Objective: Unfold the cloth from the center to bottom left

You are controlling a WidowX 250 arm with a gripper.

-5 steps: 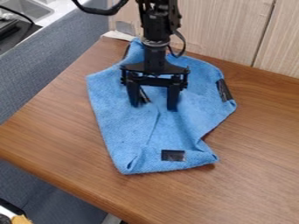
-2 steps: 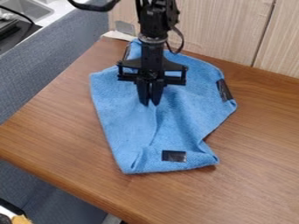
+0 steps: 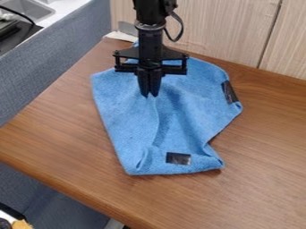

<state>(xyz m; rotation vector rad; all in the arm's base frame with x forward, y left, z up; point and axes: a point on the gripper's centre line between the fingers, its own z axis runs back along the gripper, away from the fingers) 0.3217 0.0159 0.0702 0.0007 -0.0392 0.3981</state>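
The black two-finger hand (image 3: 149, 95) is pinching a central ridge (image 3: 157, 112) of the textured blue cloth (image 3: 122, 118) lying on the brown wooden desk (image 3: 263, 174), a spot likely suiting such soft, light, limp material.

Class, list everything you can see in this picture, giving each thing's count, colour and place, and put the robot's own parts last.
cloth: one, blue, on the table
patches: two, black, on the cloth's right side and near its lower edge
table: one, brown, under the cloth
wall panels: two, pale wood, behind the table
partition: one, blue-grey, left of the table
sink: one, grey, upper left
arm: one, black, top centre
tool: one, black, at the cloth
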